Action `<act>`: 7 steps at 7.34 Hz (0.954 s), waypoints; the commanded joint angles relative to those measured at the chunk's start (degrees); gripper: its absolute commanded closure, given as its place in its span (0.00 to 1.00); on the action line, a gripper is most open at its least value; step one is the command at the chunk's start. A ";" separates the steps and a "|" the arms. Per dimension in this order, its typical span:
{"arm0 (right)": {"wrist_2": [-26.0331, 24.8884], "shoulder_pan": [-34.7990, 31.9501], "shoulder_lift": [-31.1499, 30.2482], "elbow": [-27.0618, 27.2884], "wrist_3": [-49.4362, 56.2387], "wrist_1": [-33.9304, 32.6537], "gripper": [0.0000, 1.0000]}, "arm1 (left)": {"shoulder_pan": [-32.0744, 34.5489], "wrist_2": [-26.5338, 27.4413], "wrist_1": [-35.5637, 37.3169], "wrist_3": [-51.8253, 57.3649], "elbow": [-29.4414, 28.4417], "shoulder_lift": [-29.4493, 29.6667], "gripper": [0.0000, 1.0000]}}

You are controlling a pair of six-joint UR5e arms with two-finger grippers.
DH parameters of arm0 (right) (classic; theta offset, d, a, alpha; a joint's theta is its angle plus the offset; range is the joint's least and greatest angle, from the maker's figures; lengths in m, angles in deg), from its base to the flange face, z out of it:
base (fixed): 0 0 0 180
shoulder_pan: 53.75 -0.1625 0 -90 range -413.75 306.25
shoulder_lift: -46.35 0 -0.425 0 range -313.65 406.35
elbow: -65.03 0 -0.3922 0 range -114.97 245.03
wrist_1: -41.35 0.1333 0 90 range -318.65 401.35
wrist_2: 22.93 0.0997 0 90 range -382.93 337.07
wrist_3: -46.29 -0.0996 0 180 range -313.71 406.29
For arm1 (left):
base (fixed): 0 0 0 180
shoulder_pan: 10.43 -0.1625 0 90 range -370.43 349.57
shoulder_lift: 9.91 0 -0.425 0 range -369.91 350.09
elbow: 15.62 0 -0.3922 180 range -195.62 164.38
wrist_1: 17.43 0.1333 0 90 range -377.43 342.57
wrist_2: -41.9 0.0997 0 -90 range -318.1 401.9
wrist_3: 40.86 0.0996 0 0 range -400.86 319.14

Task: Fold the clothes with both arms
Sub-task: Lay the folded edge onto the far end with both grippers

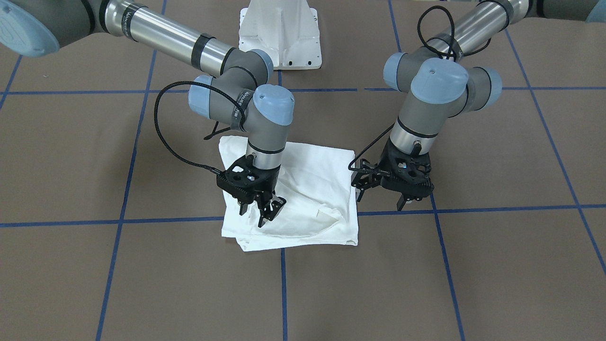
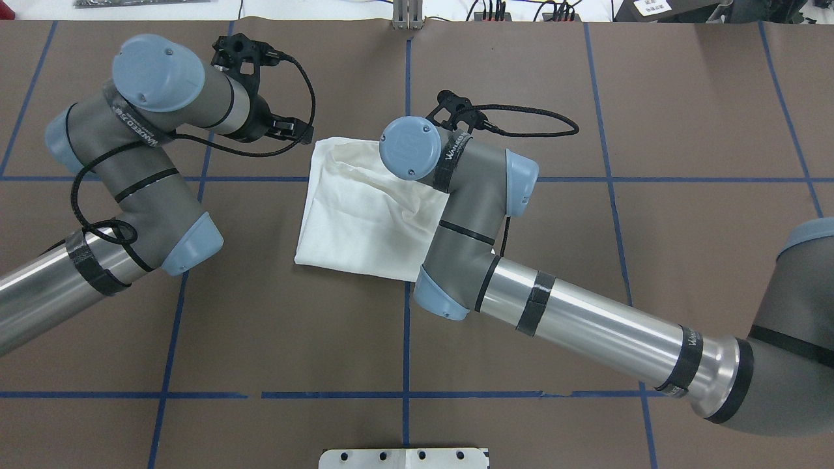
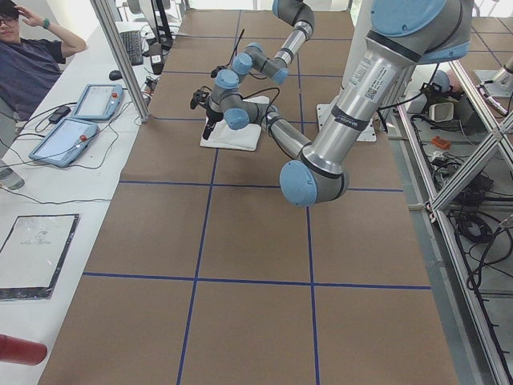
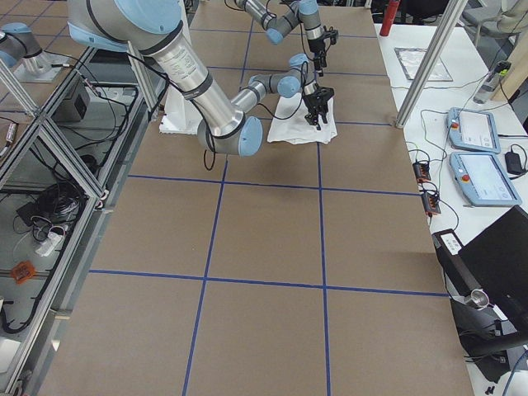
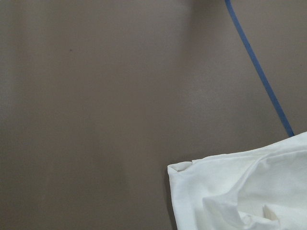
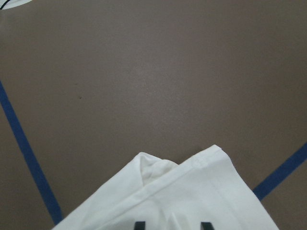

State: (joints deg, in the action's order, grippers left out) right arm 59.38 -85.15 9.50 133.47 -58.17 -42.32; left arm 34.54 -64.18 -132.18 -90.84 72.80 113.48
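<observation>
Under your right gripper [image 1: 259,210], spread and empty, the white T-shirt [image 1: 322,180] looks folded; left gripper [image 1: 403,201] beside it, grip unclear; probably grasp the shirt next.

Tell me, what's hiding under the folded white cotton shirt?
The folded white cotton shirt lies on the brown table cover. Blue tape lines run under it; where they cross is covered. Anything else underneath cannot be seen.
</observation>
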 commanded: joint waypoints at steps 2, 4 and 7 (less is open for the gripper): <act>0.04 -0.15 0.02 -0.33 0.83 -0.27 1.00 | -0.06 -0.01 0.06 -0.03 0.00 0.09 0.00; -0.04 -2.07 0.02 -0.33 3.81 -1.15 1.00 | -0.06 -0.01 -0.03 -0.03 0.00 0.09 0.00; -0.83 -3.84 0.11 -2.16 9.70 -4.05 1.00 | -0.06 -0.01 0.06 -0.21 0.09 0.09 0.00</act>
State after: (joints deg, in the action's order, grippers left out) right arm 59.18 -88.66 9.56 132.46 -50.68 -45.96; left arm 34.48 -64.21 -132.19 -90.95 72.86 113.57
